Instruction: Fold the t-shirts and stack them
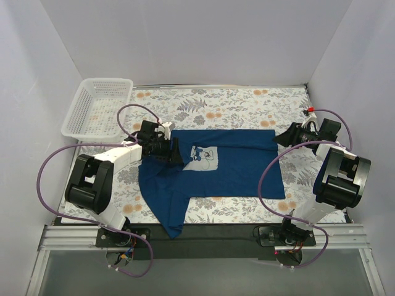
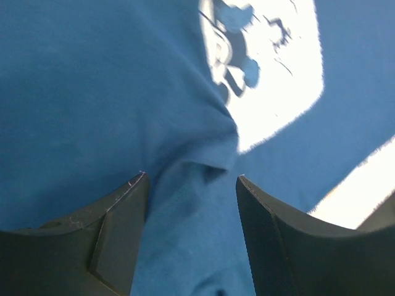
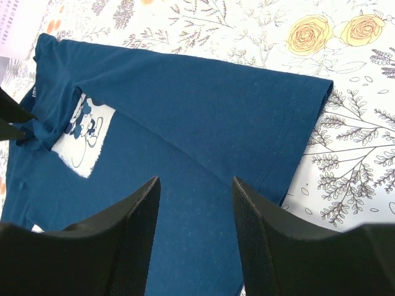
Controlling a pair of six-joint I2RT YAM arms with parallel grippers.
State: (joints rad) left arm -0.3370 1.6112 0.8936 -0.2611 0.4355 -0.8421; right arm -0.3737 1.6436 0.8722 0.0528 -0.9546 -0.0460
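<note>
A dark blue t-shirt (image 1: 234, 166) lies spread across the middle of the floral-patterned table (image 1: 247, 102) as I work the two arms from my remote station. Its long axis runs left to right, with the collar end toward the left arm and the hem toward the right. The left gripper (image 1: 175, 151) sits low on the cloth at the collar end, just left of the white square print (image 1: 205, 157). Its wrist camera shows the jaws apart, straddling a raised pucker of blue fabric they have not pinched. The right gripper (image 1: 281, 137) hangs over the far right corner of the hem, jaws likewise parted and holding nothing. One sleeve trails toward the near edge of the table on the left side. A left-to-right crease across the body suggests one layer lies over another, though I cannot tell how much. The shirt is directly under the left jaws and a little ahead of the right ones. I therefore judge the left arm better placed to take hold first, folding along that left-right axis. A white plastic mesh basket (image 1: 99, 110) stands at the far left corner, apart from the shirt.
</note>
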